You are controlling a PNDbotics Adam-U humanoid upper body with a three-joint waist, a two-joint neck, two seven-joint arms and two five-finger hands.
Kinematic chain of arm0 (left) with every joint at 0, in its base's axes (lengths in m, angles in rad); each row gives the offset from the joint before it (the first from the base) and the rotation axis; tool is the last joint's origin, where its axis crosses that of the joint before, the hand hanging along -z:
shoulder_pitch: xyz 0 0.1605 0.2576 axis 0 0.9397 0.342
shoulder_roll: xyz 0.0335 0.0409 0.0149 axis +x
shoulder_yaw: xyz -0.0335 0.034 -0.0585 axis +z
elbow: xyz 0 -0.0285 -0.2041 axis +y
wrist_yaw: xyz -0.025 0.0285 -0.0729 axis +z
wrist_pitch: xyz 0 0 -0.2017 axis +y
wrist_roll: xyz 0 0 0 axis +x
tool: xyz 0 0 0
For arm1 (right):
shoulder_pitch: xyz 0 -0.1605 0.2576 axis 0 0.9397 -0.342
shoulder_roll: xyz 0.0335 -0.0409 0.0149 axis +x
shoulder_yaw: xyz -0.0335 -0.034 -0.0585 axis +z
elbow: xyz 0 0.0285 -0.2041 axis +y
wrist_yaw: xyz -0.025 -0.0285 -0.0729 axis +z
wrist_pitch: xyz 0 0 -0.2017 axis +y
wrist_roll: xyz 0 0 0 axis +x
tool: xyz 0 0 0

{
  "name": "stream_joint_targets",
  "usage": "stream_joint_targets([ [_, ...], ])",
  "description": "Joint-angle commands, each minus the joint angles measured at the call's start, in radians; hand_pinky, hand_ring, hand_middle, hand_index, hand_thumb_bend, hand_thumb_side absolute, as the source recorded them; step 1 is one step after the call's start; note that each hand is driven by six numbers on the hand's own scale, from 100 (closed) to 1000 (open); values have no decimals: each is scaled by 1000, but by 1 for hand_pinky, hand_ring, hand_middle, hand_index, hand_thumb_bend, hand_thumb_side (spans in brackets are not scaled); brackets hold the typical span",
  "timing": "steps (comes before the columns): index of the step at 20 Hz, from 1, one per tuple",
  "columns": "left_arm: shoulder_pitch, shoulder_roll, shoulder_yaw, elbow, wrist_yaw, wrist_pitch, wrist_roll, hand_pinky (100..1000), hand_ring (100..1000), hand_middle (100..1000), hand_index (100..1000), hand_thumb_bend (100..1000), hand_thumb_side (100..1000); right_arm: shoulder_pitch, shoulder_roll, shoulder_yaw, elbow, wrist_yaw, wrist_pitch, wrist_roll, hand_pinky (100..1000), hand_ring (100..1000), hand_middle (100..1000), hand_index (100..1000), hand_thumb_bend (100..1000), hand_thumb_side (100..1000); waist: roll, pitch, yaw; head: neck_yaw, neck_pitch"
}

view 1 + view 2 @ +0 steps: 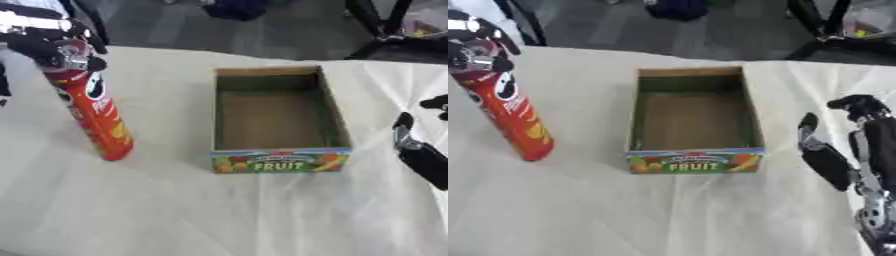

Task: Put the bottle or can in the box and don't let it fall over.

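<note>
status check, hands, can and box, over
Left hand shut on top of can, can leaning on the table left of box. Right hand open, idle at right. Box empty, nothing in the way.

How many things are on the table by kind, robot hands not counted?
Red chip cans: 1, the red can, tilted, with the left hand curled round its top.
Cardboard boxes: 1, the fruit box, open and holding nothing.
Total: 2
</note>
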Motion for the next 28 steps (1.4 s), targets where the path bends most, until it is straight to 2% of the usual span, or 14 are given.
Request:
stream_joint_targets([
  [1, -6, 8, -9, 12, -6, -9, -7, 625, 818, 809, 853, 349, 636, -9, -12, -4, -23, -2, -1, -7, 678, 720, 783, 760, 100, 707, 0, -7, 1, 3, -13],
  [7, 1, 9, -17, 19, -4, -10, -7, 620, 807, 806, 842, 373, 661, -7, -10, -5, -23, -1, 1, -9, 677, 720, 783, 759, 100, 707, 1, -5, -2, 3, -14],
  [9, 2, 9, -18, 20, 0, -11, -7, 616, 804, 797, 838, 383, 716, -7, -10, -5, -23, -1, 2, -9, 677, 720, 782, 758, 100, 706, 1, -5, -3, 3, -13],
  [10, 0, 9, -17, 19, 2, -12, -7, 625, 810, 790, 837, 408, 781, -6, -10, -5, -23, -1, 2, -9, 676, 719, 781, 758, 100, 706, 2, -5, -3, 4, -12],
  [13, -1, 8, -19, 17, 1, -10, -7, 636, 818, 793, 836, 442, 813, -6, -9, -5, -23, -1, 3, -9, 676, 719, 781, 757, 100, 707, 3, -5, -4, 6, -12],
  [17, -1, 6, -21, 22, -9, -10, -7, 638, 828, 810, 837, 430, 777, -6, -10, -5, -23, -2, 3, -9, 675, 719, 781, 757, 100, 706, 3, -5, -6, 5, -13],
  [20, -1, 4, -25, 28, -6, -14, -7, 645, 845, 823, 842, 366, 673, -6, -11, -5, -23, -2, 3, -9, 674, 719, 780, 757, 100, 705, 5, -6, -7, 5, -13],
  [22, -2, 4, -29, 32, -3, -17, -7, 626, 815, 791, 833, 383, 652, -6, -12, -6, -23, -1, 3, -9, 674, 719, 780, 757, 100, 703, 6, -7, -6, 6, -12],
  [24, -4, 5, -31, 37, -13, -21, -7, 626, 758, 769, 829, 404, 651, -6, -13, -6, -23, -1, 2, -8, 674, 719, 780, 757, 100, 700, 7, -8, -5, 6, -11],
  [28, -11, 1, -27, 48, -35, -28, -7, 627, 761, 766, 824, 411, 656, -5, -13, -6, -23, 0, 3, -7, 674, 719, 780, 757, 100, 702, 9, -9, -3, 6, -13],
])
